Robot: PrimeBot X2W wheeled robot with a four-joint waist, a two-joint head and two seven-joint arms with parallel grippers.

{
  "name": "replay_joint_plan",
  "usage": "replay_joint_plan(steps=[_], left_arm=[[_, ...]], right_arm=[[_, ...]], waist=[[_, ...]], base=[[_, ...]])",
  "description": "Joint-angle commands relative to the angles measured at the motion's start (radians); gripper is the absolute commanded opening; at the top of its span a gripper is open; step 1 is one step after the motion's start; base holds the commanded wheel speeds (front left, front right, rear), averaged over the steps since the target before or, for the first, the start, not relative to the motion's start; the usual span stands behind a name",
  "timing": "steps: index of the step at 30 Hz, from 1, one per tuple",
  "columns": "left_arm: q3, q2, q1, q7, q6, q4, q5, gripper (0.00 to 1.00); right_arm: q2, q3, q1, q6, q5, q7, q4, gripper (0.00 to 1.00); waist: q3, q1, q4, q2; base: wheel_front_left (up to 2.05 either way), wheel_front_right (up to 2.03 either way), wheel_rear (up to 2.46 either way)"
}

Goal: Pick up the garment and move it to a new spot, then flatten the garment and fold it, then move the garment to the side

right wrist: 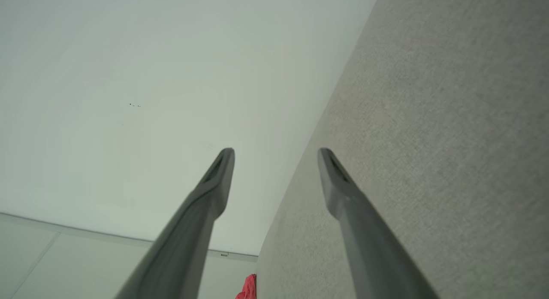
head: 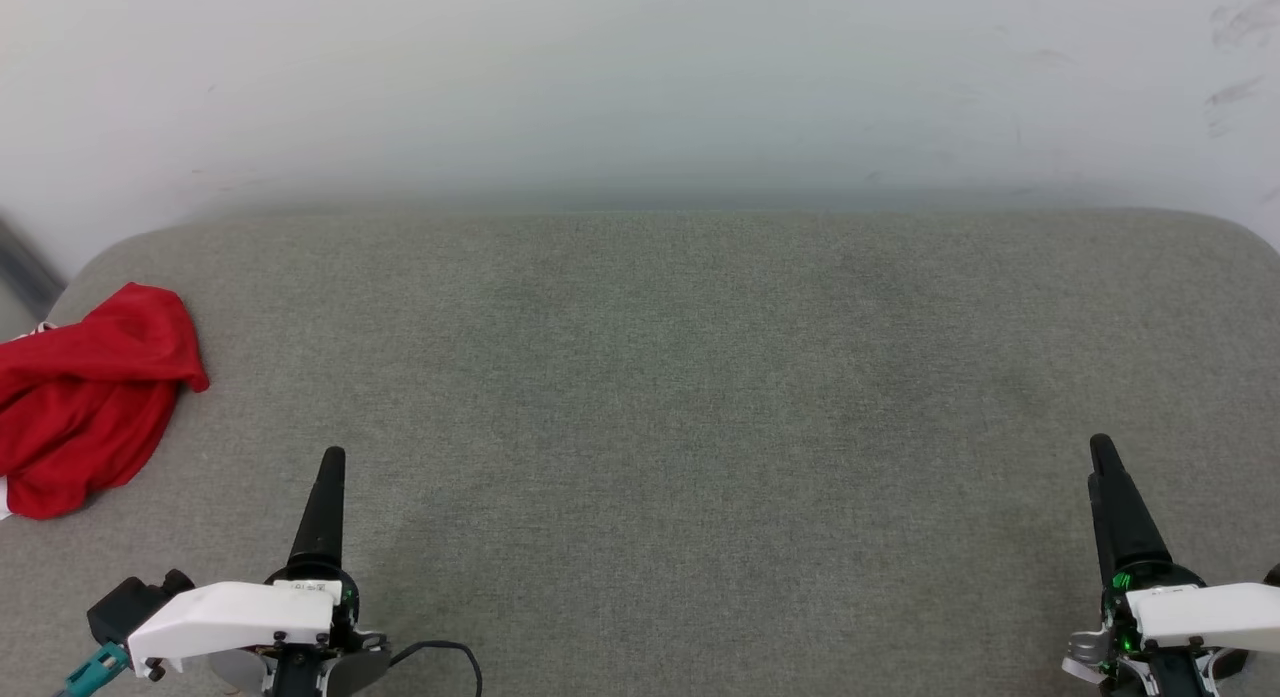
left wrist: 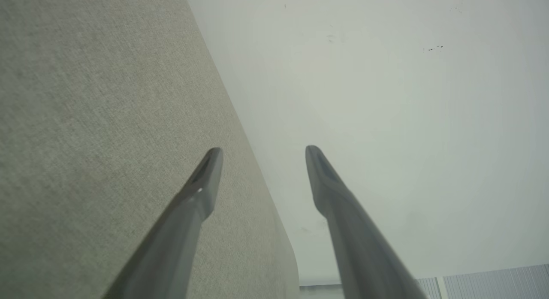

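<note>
Garment (head: 95,397): crumpled red heap at 9 o'clock on grey bench (head: 660,377), cut off by frame edge; white scrap showing at its rim. Left pincer (head: 330,462): 7 o'clock, over bench, fingers spread wide, nothing between, near garment, not touching. Right pincer (head: 1100,447): 5 o'clock, fingers spread wide too, empty, well apart from garment. White wall (head: 640,77) at 12 o'clock beyond bench. Black cable (head: 450,652) looping beside left wrist.

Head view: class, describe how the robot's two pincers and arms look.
The left pincer and right pincer have long, dark, tapering fingers on black wrists under white housings. A black cable and a teal plug sit by the left one.
</note>
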Motion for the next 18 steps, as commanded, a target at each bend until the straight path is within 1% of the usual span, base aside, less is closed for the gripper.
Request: replay_joint_plan(steps=[1, 12, 13, 18], left_arm=[[-0.004, 0.003, -0.006, -0.012, 0.012, -0.030, 0.049, 1.00], [-0.047, 0.003, 0.006, -0.055, 0.074, -0.071, 0.311, 1.00], [-0.047, 0.003, 0.006, -0.055, 0.074, -0.071, 0.311, 1.00], [-0.066, 0.003, 0.014, -0.073, 0.094, -0.085, 0.404, 1.00]], right_arm=[[-0.002, -0.004, -0.007, 0.000, -0.054, -0.011, -0.033, 1.00], [-0.002, 0.018, 0.014, 0.000, -0.325, -0.055, -0.103, 1.00], [-0.002, 0.018, 0.014, 0.000, -0.325, -0.055, -0.103, 1.00], [-0.002, 0.030, 0.027, 0.000, -0.429, -0.073, -0.119, 1.00]], waist=[[0.000, 0.0000, 0.000, 0.0000], [0.002, 0.0000, -0.001, 0.0000], [0.002, 0.0000, -0.001, 0.0000], [0.003, 0.0000, -0.002, 0.0000]], base=[[0.00, 0.00, 0.00], [0.00, 0.00, 0.00], [0.00, 0.00, 0.00], [0.00, 0.00, 0.00]])
